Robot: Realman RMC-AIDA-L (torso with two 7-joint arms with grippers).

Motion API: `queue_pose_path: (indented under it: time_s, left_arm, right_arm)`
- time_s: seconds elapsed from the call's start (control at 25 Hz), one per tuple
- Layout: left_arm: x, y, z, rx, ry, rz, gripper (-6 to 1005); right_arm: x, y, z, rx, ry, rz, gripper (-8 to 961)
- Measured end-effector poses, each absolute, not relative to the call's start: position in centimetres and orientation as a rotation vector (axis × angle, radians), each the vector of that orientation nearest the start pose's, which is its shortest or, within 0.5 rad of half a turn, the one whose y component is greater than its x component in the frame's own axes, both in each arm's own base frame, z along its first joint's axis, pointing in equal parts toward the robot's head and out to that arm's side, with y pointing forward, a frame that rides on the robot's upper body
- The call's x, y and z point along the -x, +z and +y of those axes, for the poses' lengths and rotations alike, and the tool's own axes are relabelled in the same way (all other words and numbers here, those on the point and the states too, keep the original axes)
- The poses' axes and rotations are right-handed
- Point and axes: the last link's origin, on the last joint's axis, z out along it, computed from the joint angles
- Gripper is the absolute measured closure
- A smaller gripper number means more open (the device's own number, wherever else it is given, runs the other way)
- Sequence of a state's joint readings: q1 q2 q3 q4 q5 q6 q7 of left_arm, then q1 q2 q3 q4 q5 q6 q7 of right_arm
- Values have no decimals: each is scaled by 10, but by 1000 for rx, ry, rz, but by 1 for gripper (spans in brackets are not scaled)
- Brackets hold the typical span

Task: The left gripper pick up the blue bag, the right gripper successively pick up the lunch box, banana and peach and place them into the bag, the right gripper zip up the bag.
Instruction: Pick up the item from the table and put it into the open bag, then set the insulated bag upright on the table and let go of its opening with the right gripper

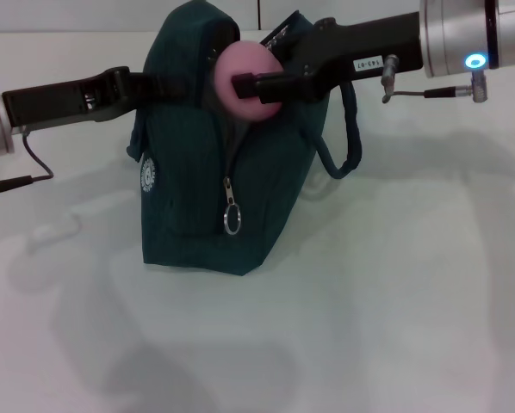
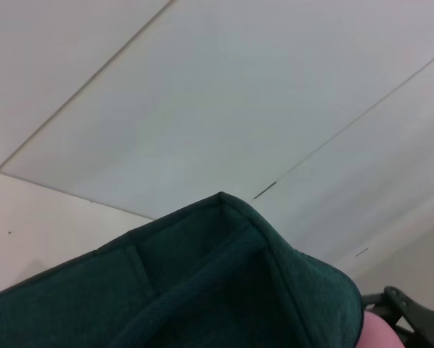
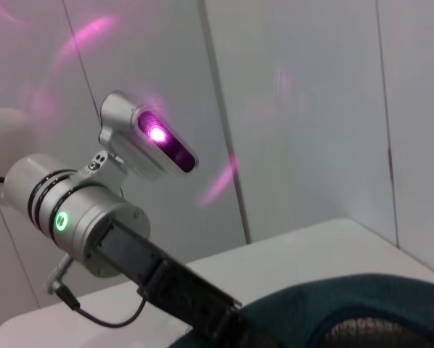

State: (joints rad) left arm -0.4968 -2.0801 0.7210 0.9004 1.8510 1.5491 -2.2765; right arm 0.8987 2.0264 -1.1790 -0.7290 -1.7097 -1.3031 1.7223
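Observation:
The blue bag (image 1: 197, 189) stands upright on the white table, its zipper ring pull (image 1: 232, 220) hanging down the front. From the left, my left gripper (image 1: 158, 86) reaches the bag's upper edge and is shut on the fabric. My right gripper (image 1: 247, 79) comes in from the right and is letting go of the pink peach (image 1: 240, 64) at the bag's open top. In the left wrist view the bag's rim (image 2: 224, 275) fills the bottom, with the peach (image 2: 380, 335) at the corner. The lunch box and the banana are out of view.
A navy loop handle (image 1: 350, 142) hangs off the bag's right side. The white table (image 1: 395, 301) spreads around the bag, with a pale wall behind. The right wrist view shows my left arm (image 3: 93, 221), its wrist camera (image 3: 148, 141) and the bag's rim (image 3: 347, 301).

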Motion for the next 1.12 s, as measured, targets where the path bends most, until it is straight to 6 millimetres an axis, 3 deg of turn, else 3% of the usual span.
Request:
queue_pose_path:
  time_s: [0.36,0.64,0.8,0.96,1.08,1.12]
  left_arm:
    - [235,50,352,2353,-994,-1535,960]
    - [237,51,351,2342,-995,-1539,960]
    - [240,52,350,2332,-991,-1546,960]
    - [242,48,349,2333,-991,-1556,960]
    - [243,47,349,2331,-993,-1560,960]
    - [243,47,349,2331,-994,-1561,960]
  right_arm:
    - [-77,-21,416,2915,679,314,333]
    - [-81,-12,415,2892,685,293,335]
    - [-105,13,414,2791,672,298,336]
    - [-151,44,414,2647,684,428,337]
    - [-182,55,409,2575,686,518,338]
    - [-182,55,409,2575,686,518,338]
